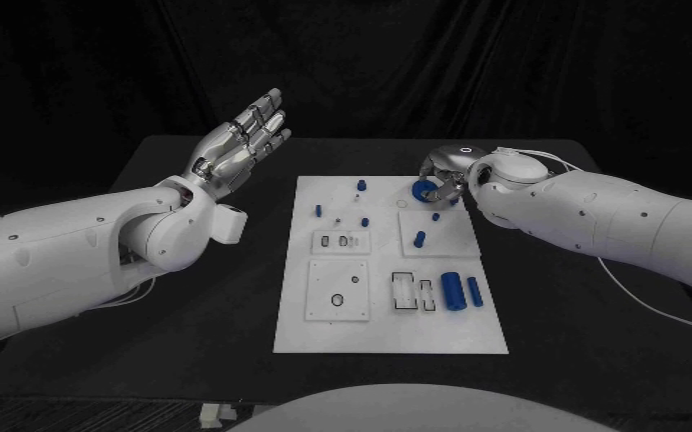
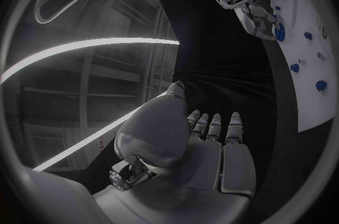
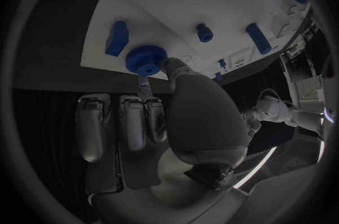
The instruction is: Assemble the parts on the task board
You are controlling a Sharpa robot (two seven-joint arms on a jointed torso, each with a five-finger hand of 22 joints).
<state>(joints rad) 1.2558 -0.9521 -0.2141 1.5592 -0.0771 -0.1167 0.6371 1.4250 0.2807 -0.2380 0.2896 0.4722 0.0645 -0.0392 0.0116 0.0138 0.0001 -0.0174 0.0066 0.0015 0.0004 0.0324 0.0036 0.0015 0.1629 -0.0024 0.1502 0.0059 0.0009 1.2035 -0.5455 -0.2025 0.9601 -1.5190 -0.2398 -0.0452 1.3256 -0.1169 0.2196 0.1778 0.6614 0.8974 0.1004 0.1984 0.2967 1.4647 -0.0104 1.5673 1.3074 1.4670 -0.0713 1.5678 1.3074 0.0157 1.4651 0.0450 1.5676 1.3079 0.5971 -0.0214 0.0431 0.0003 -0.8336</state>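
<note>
Black table [image 1: 216, 282]: right hand [image 1: 450, 174] pinching blue gear [image 1: 424, 191]; left hand [image 1: 242, 140] raised, fingers spread, empty.

Black table [image 1: 216, 282] bearing task board [image 1: 361, 327]

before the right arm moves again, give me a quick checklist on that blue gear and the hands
1. Right robot hand at the gear: ok, thumb and a fingertip touch it at the board's far right corner.
2. Firm grip on the gear: cannot tell; only the fingertips meet it in the right wrist view.
3. Gear lifted off the board: cannot tell, it sits at the board's edge.
4. Left robot hand clear of the work: ok, raised open beside the board, holding nothing.
5. Other blue parts out of the way: ok, the nearest peg is apart from the gear.
</note>
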